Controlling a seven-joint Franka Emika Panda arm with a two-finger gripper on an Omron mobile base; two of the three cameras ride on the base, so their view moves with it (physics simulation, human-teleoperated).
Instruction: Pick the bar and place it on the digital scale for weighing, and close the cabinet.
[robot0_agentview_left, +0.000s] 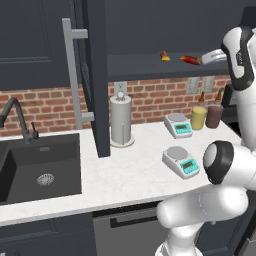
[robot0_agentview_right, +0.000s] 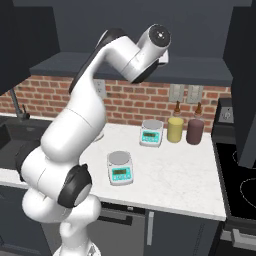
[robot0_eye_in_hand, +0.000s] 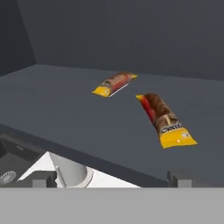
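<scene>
On the open cabinet's shelf (robot0_agentview_left: 145, 66) lies the bar (robot0_eye_in_hand: 165, 119), slim and dark red-brown with an orange-yellow end; it also shows in the left base view (robot0_agentview_left: 190, 60). My gripper (robot0_eye_in_hand: 111, 180) hovers just short of the shelf's front edge and points at the bar, its jaws wide open and empty. Seen from the left base, the gripper (robot0_agentview_left: 214, 55) sits right of the bar. The cabinet's left door (robot0_agentview_left: 97, 75) stands open, edge-on. Two look-alike digital scales stand on the counter, one nearer (robot0_agentview_left: 181, 161) and one farther back (robot0_agentview_left: 178, 125); I cannot tell which is the task's.
A similar red-and-yellow bar (robot0_eye_in_hand: 114, 83) lies farther along the shelf. A paper towel roll (robot0_agentview_left: 120, 120) stands beside the open door. A yellow jar (robot0_agentview_left: 198, 117) and a maroon jar (robot0_agentview_left: 214, 116) stand by the brick wall. The sink (robot0_agentview_left: 40, 170) is at left, the stove (robot0_agentview_right: 240, 170) at right.
</scene>
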